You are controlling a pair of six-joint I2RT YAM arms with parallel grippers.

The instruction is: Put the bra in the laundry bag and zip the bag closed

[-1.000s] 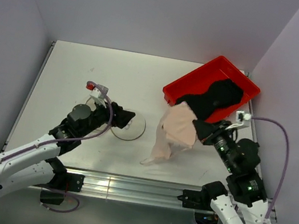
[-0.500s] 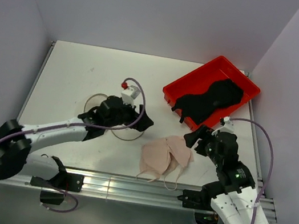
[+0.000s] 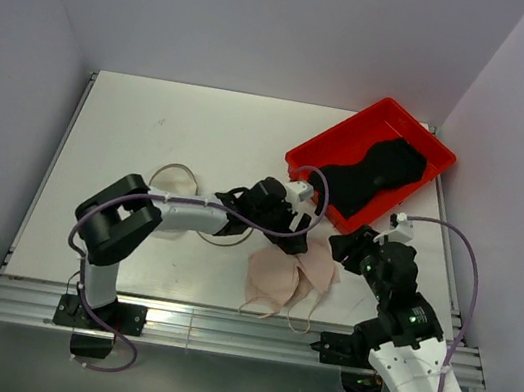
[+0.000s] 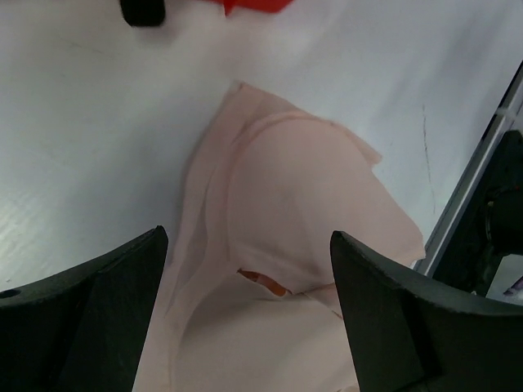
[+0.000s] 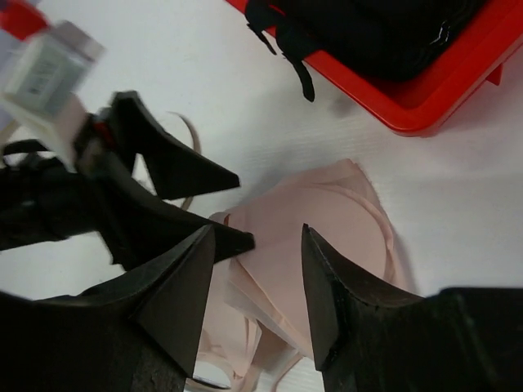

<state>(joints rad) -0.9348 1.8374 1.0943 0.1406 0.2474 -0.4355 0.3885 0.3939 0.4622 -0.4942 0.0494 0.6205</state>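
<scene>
- Right gripper [image 5: 257, 233] sits at the near right of the table [image 3: 123, 121], its jaws partly spread and holding nothing. Through the gap, its own camera looks down on pink fabric lying on the tabletop below.
- Nearest the front edge lies the bra [image 3: 291, 274], pale pink and rumpled, its cups lying side by side. It rests on the bare white tabletop, a little right of centre and outside the bag.
- Just beyond the bra, the left gripper [image 4: 248, 237] hangs over the bra's far edge with its jaws spread wide and nothing between them. Its two black fingers [image 4: 90, 318] frame one cup from above. Whether they touch the cloth cannot be told.
- From the right wrist view, those same fingers point in from the left, close beside the right gripper's own.
- The left forearm [image 3: 182, 215], white with a purple cable looped over it, lies across the middle of the table from left to right.
- Left of centre, just beyond that forearm, is the laundry bag [image 3: 174, 181], a round see-through shape with a thin tan rim. It lies low on the table, well apart from the bra. Whether its zip is open cannot be made out.
- At the far right stands the red tray [image 3: 417, 132], set at an angle to the table's edges, with a black garment [image 3: 373, 170] lying along it. A black strap [image 5: 296, 69] hangs over its near-left rim toward the table.
</scene>
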